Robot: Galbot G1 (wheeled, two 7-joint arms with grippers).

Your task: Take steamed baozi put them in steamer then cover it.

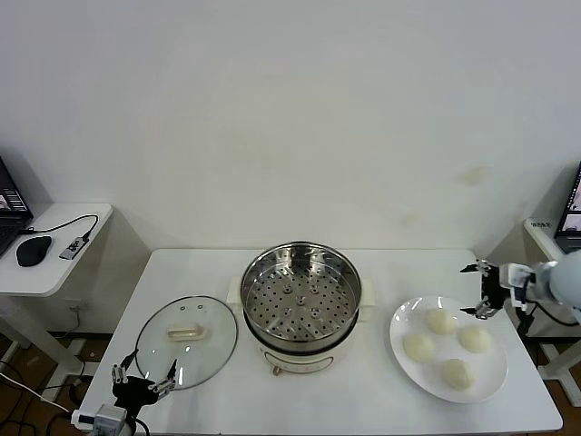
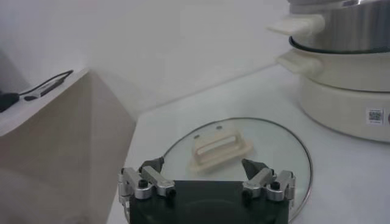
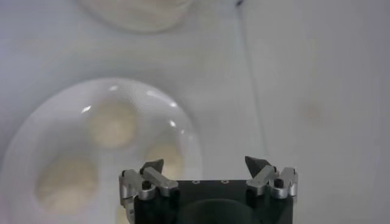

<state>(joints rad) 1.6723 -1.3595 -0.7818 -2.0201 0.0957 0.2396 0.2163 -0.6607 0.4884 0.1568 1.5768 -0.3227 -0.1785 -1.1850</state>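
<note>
Left gripper (image 1: 144, 374), fingers spread wide, hovers at the table's near edge just over the rim of the round clear glass cover (image 1: 187, 341) with its cream bar handle. Beyond sits the shiny perforated steel steamer (image 1: 300, 292) on its cream pot base. Right gripper (image 1: 482, 289), jaws also spread, hangs above the far-right rim of the flat white plate (image 1: 408, 368) bearing four cream-white steamed baozi (image 1: 441, 321).

Steamer label: a small white sticker (image 2: 375, 115) with a QR-type code is sitting on the steamer (image 2: 341, 91) base's side, at 3 o'clock in the left wrist view; no wording is showing legibly.
</note>
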